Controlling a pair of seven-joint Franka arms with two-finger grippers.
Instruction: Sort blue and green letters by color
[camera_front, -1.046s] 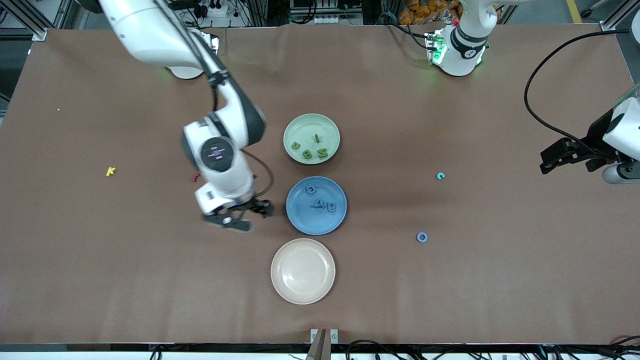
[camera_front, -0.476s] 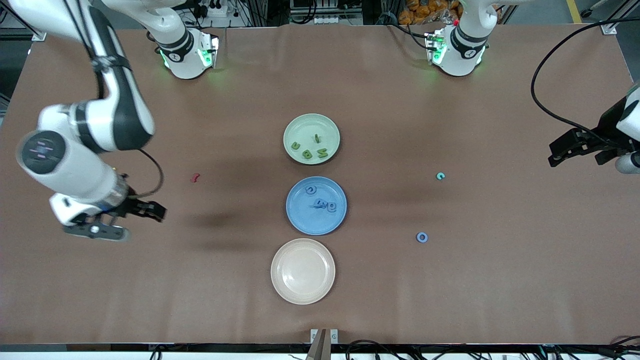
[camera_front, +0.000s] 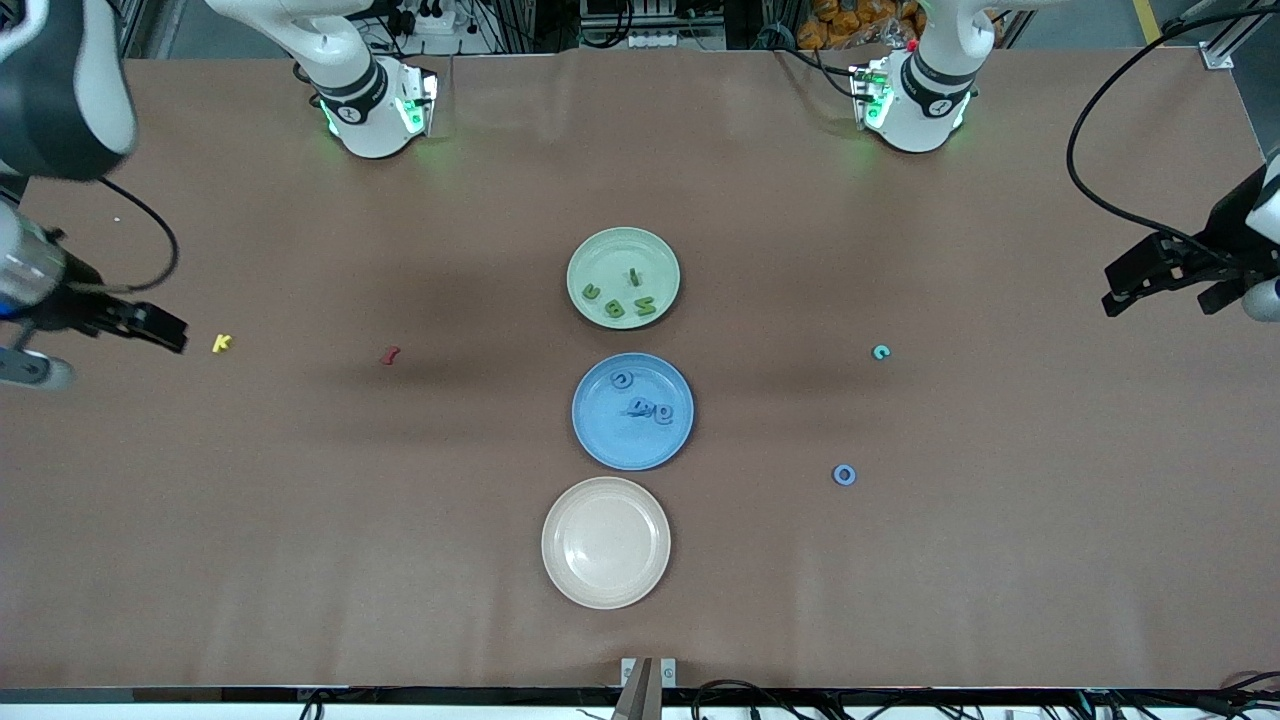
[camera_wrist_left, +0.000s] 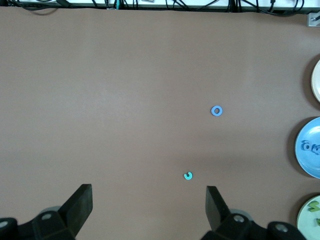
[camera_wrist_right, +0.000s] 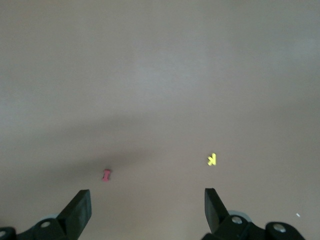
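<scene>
Several green letters (camera_front: 618, 305) lie in the green plate (camera_front: 610, 250), and blue letters (camera_front: 650, 408) lie in the blue plate (camera_front: 630, 448). A blue ring letter (camera_front: 844, 475) (camera_wrist_left: 216, 111) and a teal-green curved letter (camera_front: 880, 352) (camera_wrist_left: 188, 175) lie loose on the table toward the left arm's end. My left gripper (camera_front: 1165, 298) (camera_wrist_left: 148, 194) hangs open and empty over that end. My right gripper (camera_front: 95, 350) (camera_wrist_right: 146, 196) is open and empty over the right arm's end, beside the yellow letter (camera_front: 221, 343) (camera_wrist_right: 212, 159).
An empty beige plate (camera_front: 606, 542) sits nearest the front camera, in line with the other two plates. A dark red letter (camera_front: 390, 355) (camera_wrist_right: 106, 175) lies between the yellow letter and the plates. Brown table surface surrounds the plates.
My right arm swung from beside the blue plate out to the right arm's end of the table, uncovering the yellow letter. The left gripper drifted slightly outward. The letters stayed put.
</scene>
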